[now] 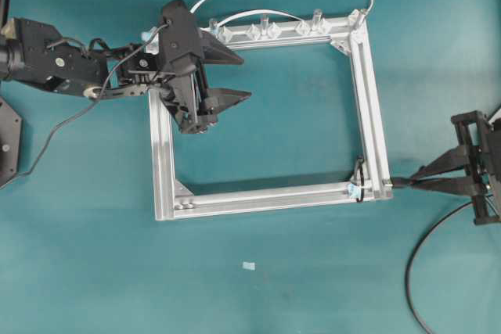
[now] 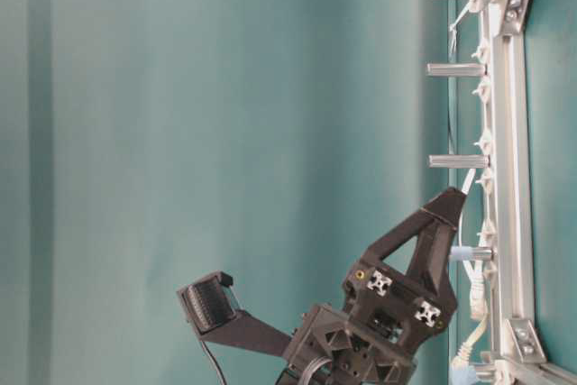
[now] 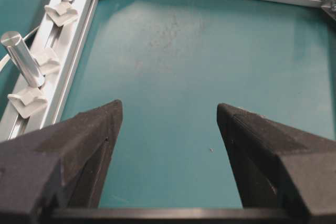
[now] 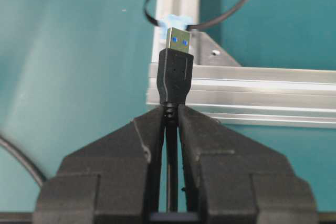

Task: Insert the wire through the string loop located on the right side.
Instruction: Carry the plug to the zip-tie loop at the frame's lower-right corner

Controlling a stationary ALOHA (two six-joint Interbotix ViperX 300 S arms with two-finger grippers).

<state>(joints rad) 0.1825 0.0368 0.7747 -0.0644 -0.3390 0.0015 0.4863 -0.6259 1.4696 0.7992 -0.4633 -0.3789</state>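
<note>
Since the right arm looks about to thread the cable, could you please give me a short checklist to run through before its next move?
1. Right gripper shut on the black cable with the USB plug, held just behind the plug: ok.
2. Plug's metal tip points toward the thin dark string loop: ok.
3. Loop stands open, with a clear hole above the silver aluminium frame: ok.
4. Plug already through the loop: not ok; the tip is short of it.
5. Left gripper is open, empty and at the far corner of the frame, clear of the path: ok.
6. Slack in the cable trailing behind the gripper: cannot tell.
</note>
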